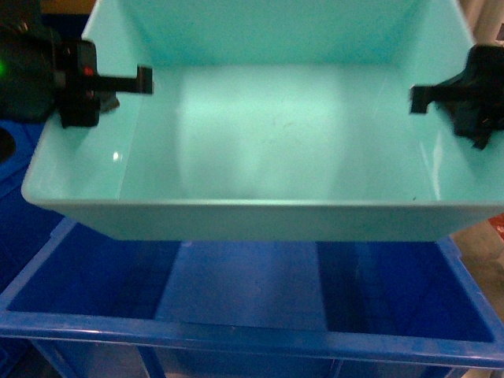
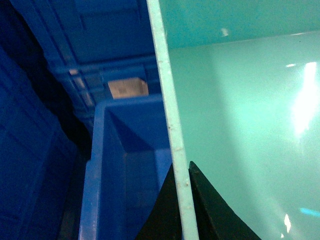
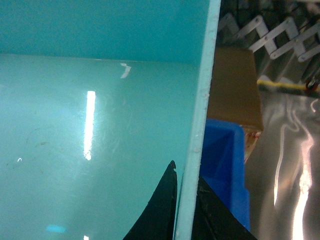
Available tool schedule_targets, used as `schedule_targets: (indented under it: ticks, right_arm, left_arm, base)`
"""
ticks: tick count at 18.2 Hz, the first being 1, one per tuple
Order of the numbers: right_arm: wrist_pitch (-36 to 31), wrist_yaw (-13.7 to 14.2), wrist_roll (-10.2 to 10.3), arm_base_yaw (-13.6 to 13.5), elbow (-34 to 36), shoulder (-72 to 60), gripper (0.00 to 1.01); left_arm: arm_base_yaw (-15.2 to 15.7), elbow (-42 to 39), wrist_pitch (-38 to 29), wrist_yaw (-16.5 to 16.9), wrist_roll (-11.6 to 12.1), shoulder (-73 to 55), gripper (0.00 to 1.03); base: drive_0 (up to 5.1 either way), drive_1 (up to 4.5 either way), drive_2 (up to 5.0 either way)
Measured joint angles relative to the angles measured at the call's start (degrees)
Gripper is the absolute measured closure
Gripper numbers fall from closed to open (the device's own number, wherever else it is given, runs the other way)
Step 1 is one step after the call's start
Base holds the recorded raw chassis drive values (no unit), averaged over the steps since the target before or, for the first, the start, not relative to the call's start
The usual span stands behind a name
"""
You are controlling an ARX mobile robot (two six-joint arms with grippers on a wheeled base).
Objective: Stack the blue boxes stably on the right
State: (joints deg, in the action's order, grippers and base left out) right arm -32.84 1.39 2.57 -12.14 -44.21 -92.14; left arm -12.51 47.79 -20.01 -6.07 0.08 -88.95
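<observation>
**A:** From the head view, where was the turquoise tub [image 1: 260, 150]?

**B:** It hung above the dark-blue crate [image 1: 236, 303], with its near wall over the crate's opening and not resting on anything I could see. The left gripper [image 1: 118, 83] was clamped on the tub's left rim and the right gripper [image 1: 445, 98] on its right rim. I judged that a grip on two opposite walls kept the tub level, since one side alone would have let it tip.

**A:** Did the left wrist view bear that out?

**B:** Yes. The tub's left wall ran up the middle of the picture, with one black finger [image 2: 160, 215] outside it and the other inside, both pressed against the wall. Left of the rim lay the open crate, and behind it more ribbed blue crates [image 2: 100, 40] stood stacked.

**A:** And the right wrist view?

**B:** It was the mirror of it, the jaws closed across the right wall with a finger on each face [image 3: 157, 210]. Beyond the rim I saw the crate's corner, a brown carton [image 3: 234, 90] and a shiny floor [image 3: 285, 165]. The tub had probably not been set down yet, and no second turquoise tub showed.
</observation>
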Motion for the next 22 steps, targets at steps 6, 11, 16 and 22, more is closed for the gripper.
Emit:
schedule_targets:
  ticks: [6,11,16,22]
  right_arm:
    - [2.69,2.93,2.43,-1.36,-11.37,-15.3,0.94]
    - [8.2,1.97,3.74,0.66,-16.85,-24.63,0.94]
    - [12.31,0.63,3.39,1.77,-18.49,-27.04,0.94]
    - [14.05,0.35,1.86,1.7,-18.45,-27.71,0.94]
  left_arm:
    - [3.82,15.65,6.43,5.75,5.7,-15.98,1.01]
    - [1.79,24.13,13.22,2.12,7.93,-26.49,1.01]
    - [-0.33,28.06,19.15,-1.2,5.95,-30.58,1.01]
    - [-0.44,27.87,21.77,-1.86,2.14,-31.91,1.01]
  base:
    - [0.0,0.0,0.0]
    - [0.0,0.0,0.0]
    - [0.0,0.0,0.0]
    - [0.0,0.0,0.0]
